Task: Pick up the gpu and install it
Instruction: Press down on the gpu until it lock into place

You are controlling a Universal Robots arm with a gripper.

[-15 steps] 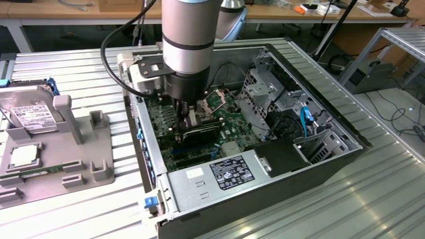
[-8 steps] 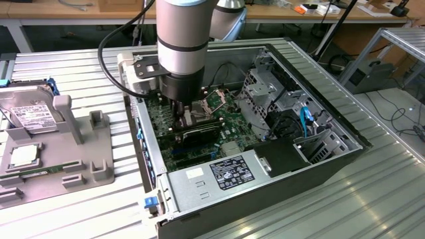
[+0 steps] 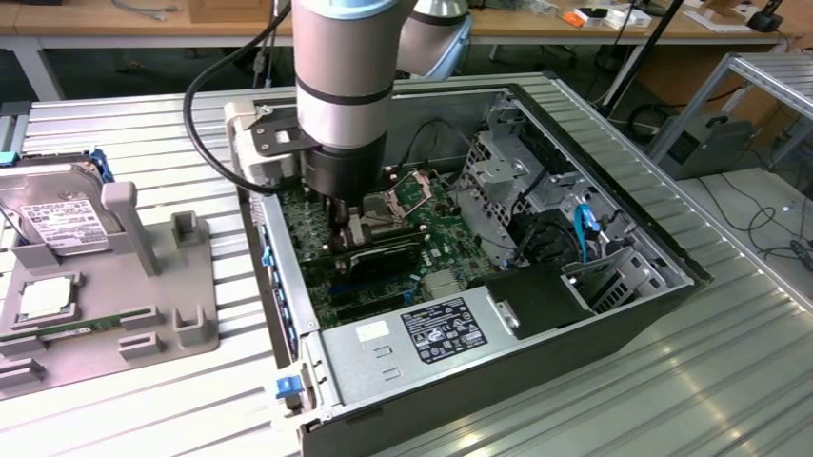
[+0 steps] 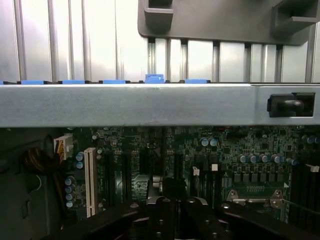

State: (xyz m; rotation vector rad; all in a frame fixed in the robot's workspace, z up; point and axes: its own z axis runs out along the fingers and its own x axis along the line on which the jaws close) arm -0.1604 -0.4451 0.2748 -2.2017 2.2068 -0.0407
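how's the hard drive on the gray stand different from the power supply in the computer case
The hard drive sits outside the computer case, propped at a tilt on the gray stand; the power supply lies flat inside the case, at its near end. The hard drive wears a white label covering most of its face; the power supply has a dark label on part of its top. The hard drive looks smaller than the power supply. Both are silver metal boxes with printed labels.

Arm upright, wrist pointing straight down, tool [image 3: 346,227] with fingers closed together.
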